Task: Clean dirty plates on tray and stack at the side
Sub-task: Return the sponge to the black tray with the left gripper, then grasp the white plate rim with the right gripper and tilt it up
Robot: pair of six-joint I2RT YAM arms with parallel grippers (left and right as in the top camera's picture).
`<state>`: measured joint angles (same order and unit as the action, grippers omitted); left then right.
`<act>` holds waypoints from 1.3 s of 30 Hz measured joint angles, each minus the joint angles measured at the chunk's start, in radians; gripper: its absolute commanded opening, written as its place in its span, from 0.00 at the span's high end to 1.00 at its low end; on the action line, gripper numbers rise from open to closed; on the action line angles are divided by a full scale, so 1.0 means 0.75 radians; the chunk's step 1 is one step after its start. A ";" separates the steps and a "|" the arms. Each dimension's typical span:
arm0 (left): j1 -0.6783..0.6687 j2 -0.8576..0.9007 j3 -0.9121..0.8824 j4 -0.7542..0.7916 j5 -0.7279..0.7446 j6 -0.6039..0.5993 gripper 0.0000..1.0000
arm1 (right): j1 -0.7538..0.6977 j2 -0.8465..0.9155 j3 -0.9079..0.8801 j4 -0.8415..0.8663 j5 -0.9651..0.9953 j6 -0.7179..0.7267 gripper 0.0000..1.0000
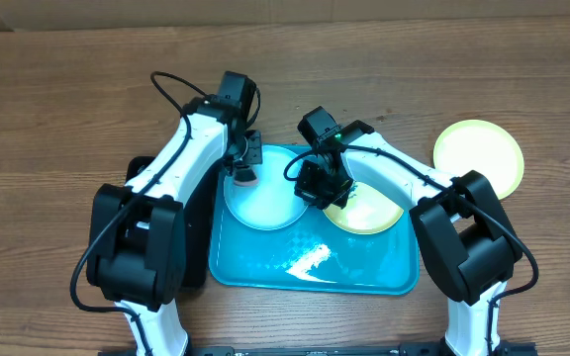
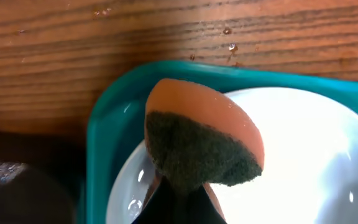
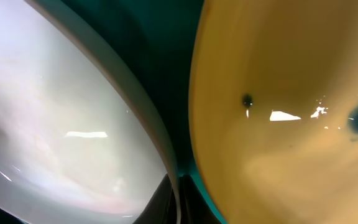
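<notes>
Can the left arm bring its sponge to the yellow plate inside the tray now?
Probably not directly. The right arm holds its fingers low at the left edge of the yellow plate, between it and the sponge, which is over the blue plate. It would likely need to move away first.

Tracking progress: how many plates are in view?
3: light blue plate, tray's left; yellow-green plate, tray's right; second yellow-green plate on the table, right of it. None seem hidden.
</notes>
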<state>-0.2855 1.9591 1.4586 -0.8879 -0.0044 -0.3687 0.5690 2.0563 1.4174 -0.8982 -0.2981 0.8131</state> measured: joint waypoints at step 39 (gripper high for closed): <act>0.314 -0.352 -0.568 -0.234 -0.212 -0.208 0.96 | -0.007 0.000 0.000 -0.007 0.023 -0.138 0.96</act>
<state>-0.0498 1.6947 1.0325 -1.0634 -0.1635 -0.5243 0.5636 2.0563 1.4174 -0.9031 -0.2806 0.7094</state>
